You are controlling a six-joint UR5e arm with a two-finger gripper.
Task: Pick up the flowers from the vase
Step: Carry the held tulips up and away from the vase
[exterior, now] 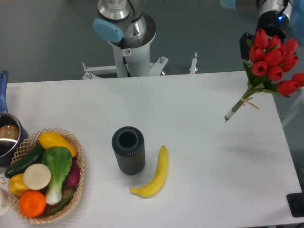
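The flowers, red tulip buds on green stems tied at a pale end, hang tilted in the air over the table's far right edge. Their stem end points down-left, well clear of the tabletop. My gripper holds them from the top right; one dark finger shows beside the blooms and the other is hidden behind them. The vase, a dark ribbed cylinder, stands upright near the table's middle, far to the lower left of the gripper. Its round mouth holds nothing.
A yellow banana lies just right of the vase. A wicker basket of vegetables sits at the front left, with a steel pot behind it. The arm's base stands behind the table. A black object sits at the front right corner.
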